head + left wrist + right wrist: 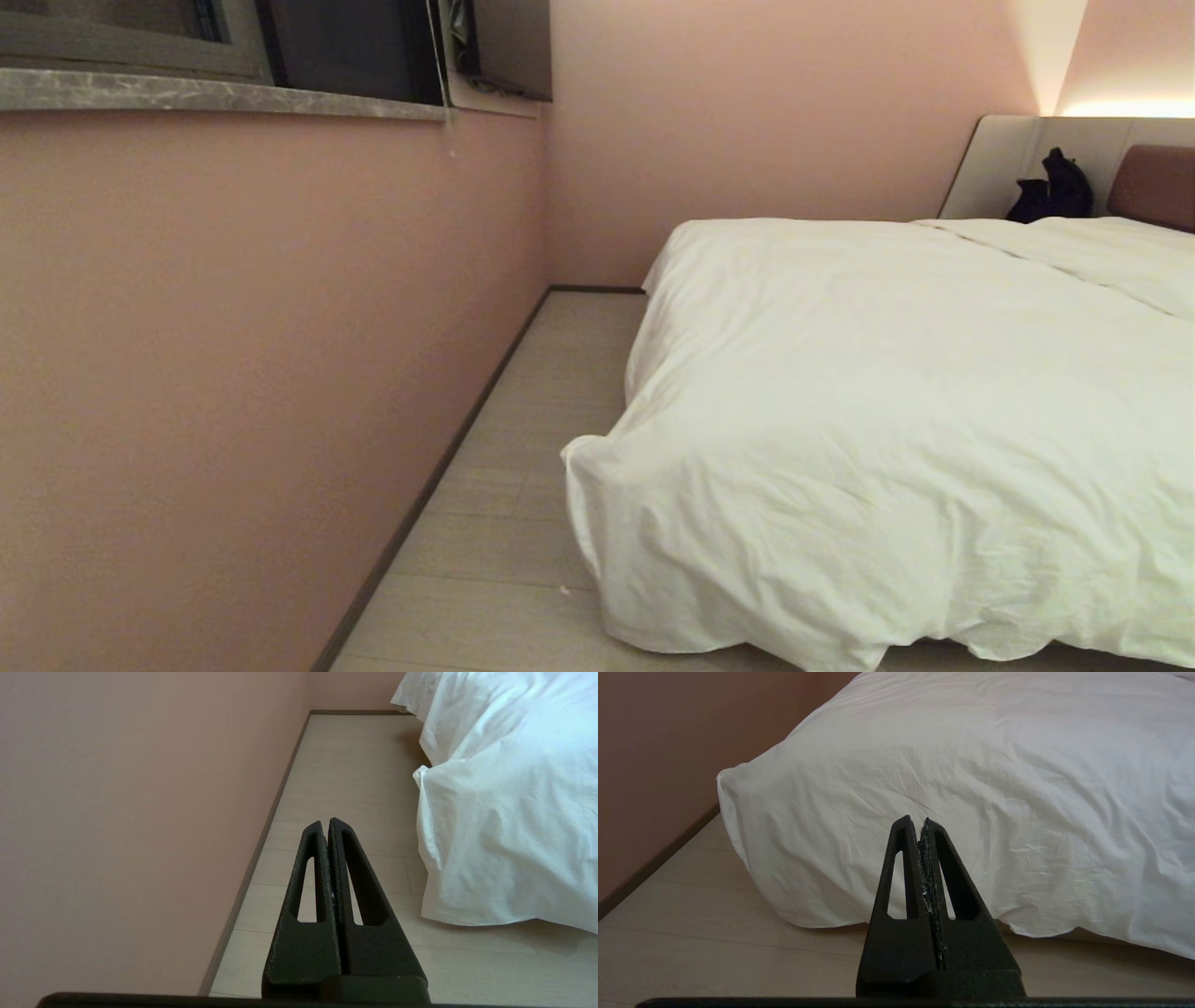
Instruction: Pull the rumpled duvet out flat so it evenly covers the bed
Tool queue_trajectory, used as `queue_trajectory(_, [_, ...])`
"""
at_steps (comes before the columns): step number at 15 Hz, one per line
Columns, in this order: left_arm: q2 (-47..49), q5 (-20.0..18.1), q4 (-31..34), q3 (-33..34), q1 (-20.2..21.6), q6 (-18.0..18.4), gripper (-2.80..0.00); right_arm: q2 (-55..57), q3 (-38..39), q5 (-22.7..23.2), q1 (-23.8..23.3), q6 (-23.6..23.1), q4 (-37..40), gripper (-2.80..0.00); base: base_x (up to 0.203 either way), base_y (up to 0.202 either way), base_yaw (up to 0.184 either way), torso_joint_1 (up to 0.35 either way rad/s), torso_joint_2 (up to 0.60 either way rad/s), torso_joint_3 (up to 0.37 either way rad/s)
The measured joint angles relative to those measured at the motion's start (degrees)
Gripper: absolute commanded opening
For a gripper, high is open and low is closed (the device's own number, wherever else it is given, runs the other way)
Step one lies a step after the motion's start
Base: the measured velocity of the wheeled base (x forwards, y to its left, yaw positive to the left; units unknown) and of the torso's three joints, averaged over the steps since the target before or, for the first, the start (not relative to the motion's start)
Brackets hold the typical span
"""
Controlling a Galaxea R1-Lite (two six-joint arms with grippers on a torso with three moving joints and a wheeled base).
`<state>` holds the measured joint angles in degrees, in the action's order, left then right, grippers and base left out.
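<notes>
- The duvet (887,401) lay over the bed (1153,182) and filled the right half of the head view, from the lower middle up to the upper right.
- It looked puffy and mostly spread out. Its near edge hung down almost to the floor (523,485) at the bottom of the frame.
- The corner at the lower middle of the head view was still bunched and creased, and small wrinkles ran along the hanging edge.
- One reddish-brown cushion lay at the upper right, near the headboard. A dark thing (1053,189) sat beside it; what it was could not be told.
- The left hand (325,822) was closed and held nothing. It pointed at the bare floor in the middle of its view, with the duvet at the right side.
- The right hand (915,820) was closed and empty too. It sat in the middle of its view, aimed at the duvet's hanging edge but apart from it.
- The job looked nearly done. What seemed left was smoothing that corner and checking the far side, which the pictures did not show.
</notes>
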<state>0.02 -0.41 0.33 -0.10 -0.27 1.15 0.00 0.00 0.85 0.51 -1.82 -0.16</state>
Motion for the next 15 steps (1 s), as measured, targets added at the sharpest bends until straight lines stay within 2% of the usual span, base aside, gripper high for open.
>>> queue_trajectory(15, [0.00,0.00,0.02,0.00,0.00,0.03,-2.80,0.00,0.00,0.00,0.00,0.00,-0.02,-2.80,0.000,0.000,0.000,0.000,0.00,0.000])
